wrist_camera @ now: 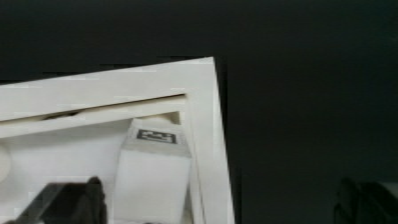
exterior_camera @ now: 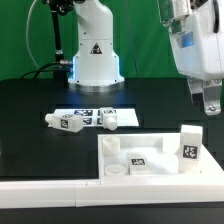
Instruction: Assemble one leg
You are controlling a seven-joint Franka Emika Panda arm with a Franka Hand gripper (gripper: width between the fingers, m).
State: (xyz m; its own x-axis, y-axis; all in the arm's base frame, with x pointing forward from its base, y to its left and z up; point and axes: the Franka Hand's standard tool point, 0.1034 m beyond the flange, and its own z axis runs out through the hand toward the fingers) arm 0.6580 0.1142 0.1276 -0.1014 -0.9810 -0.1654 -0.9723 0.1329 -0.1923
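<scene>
**Tool high above the counter, leg standing by the tray**

Hangs at the exterior view's upper right: the tool (exterior_camera: 210, 103), well above the black counter (exterior_camera: 30, 110), nothing visible between its fingers. Whether released or clenched: released, fingertips wide apart in the wrist view. Stands upright at the exterior view's right: the leg (exterior_camera: 190, 145), a small white block with a tag on its face, seemingly touching the right end of the wide white tray-like piece (exterior_camera: 150, 165). Holds a tagged white block near the middle, that tray piece, plus a low round peg at its left corner. Lie on the counter behind the tray, toward the exterior view's left: two rounded white tagged pieces (exterior_camera: 68, 122) and (exterior_camera: 112, 119), just beside each other, resting on or against the marker board (exterior_camera: 88, 113). Rises behind them all: the robot's white base (exterior_camera: 95, 50). Shows in the wrist view: a white tray corner (wrist_camera: 205, 90), a tagged white piece (wrist_camera: 157, 150) inside it, dark fingertips (wrist_camera: 63, 205) at the picture's edge.
</scene>
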